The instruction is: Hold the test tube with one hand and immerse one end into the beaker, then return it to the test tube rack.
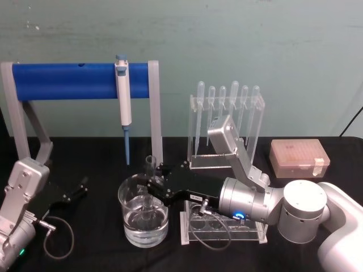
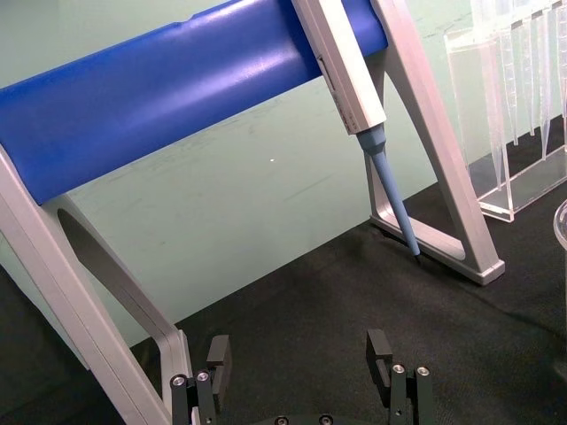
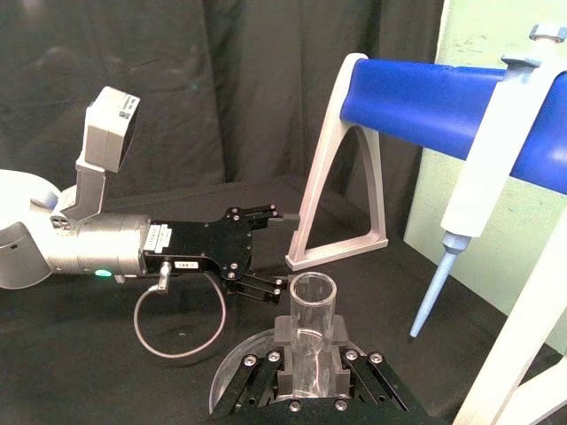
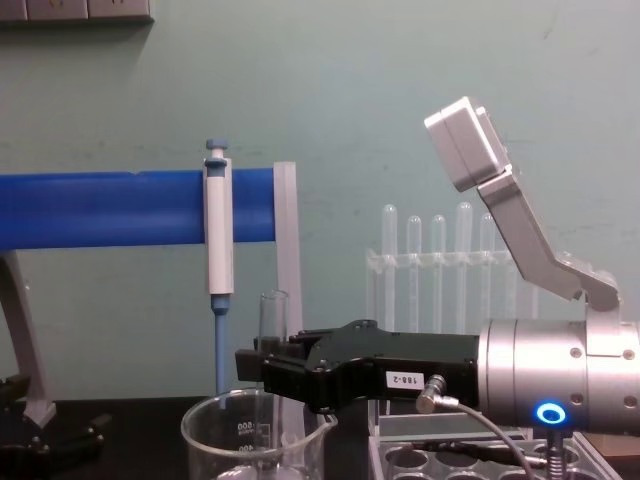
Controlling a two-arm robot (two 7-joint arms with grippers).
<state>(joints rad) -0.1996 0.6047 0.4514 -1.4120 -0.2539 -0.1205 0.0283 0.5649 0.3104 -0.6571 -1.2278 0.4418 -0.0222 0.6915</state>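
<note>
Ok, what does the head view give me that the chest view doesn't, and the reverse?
Head view: liquid in the beaker with the lower end of the test tube in it, the tip box. Chest view: the beaker's white graduation marks, wall plates at top left. Both: the right gripper shut on the test tube over the beaker, the left gripper open, parked low at left, the pipettor on its blue stand.

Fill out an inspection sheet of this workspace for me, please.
Surface: black-covered table.
Job's things: test tube upright, lower end inside the water-filled beaker; clear test tube rack beside it, under the right arm.
Clutter: pipettor hanging on blue stand, pipette rack, tip box.
Grippers: right gripper shut on the test tube; left gripper open, idle at left.
Cables: left wrist cable and right wrist cable, both looped.
Surroundings: green wall.
</note>
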